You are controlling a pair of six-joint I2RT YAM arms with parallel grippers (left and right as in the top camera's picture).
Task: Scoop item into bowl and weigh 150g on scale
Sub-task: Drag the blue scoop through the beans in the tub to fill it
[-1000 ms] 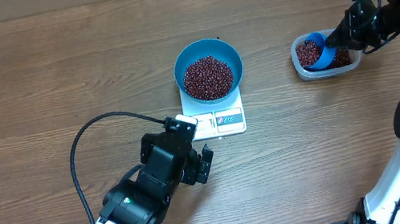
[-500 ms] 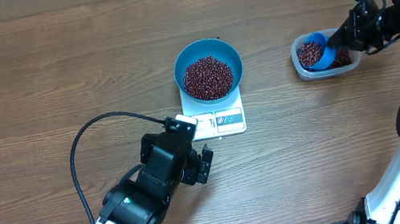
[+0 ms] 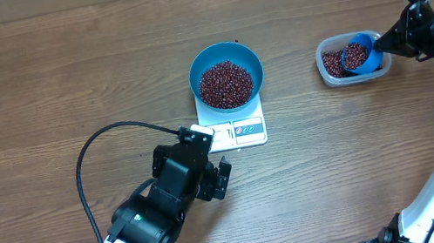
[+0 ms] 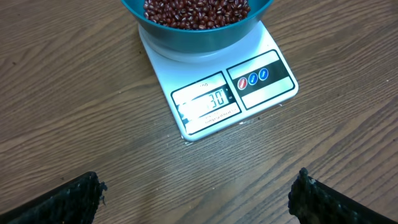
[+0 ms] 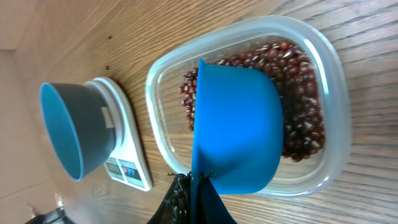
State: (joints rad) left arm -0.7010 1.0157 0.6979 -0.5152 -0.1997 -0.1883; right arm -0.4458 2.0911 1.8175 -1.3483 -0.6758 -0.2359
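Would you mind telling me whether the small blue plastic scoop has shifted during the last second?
Yes. The small blue plastic scoop has slid rightward inside the clear rectangular plastic tub, from its middle toward its right end.

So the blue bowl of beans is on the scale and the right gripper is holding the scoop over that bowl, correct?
No. The bowl of beans is on the scale, but the right gripper holds the scoop at the clear tub, well away from the bowl. The overhead view shows it.
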